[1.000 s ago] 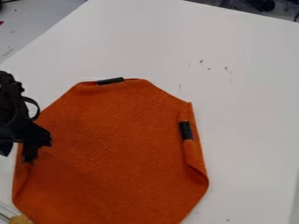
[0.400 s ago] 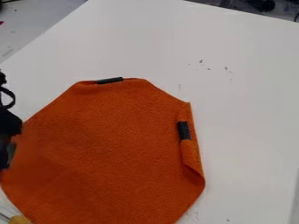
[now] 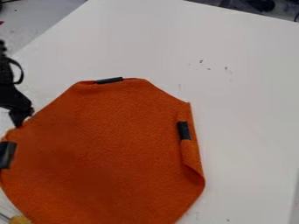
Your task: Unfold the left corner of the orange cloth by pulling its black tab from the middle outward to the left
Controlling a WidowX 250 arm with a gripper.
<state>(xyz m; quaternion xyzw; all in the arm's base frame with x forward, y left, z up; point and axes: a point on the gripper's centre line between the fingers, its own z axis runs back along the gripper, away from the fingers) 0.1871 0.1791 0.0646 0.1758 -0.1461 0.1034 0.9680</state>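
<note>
Hanging at L by orange cloth point(image 3: 111, 148) w/ blk tabs point(image 3: 184, 131): blk gripper point(image 3: 21, 120), can't tell if spread/closed.

The camera stands above the white table point(image 3: 245, 100) and looks down on it at a slant, rather steeply. It faces across the tabletop toward the far edge, which runs obliquely at the upper right, with a dark area point(image 3: 234, 4) beyond it. The view is quite near: the orange cloth point(image 3: 111, 144) takes a large place in its lower left part, and the bottom border cuts the cloth. The camera is perhaps turned somewhat against the table's sides, though the cropped edges make this difficult to judge.
</note>
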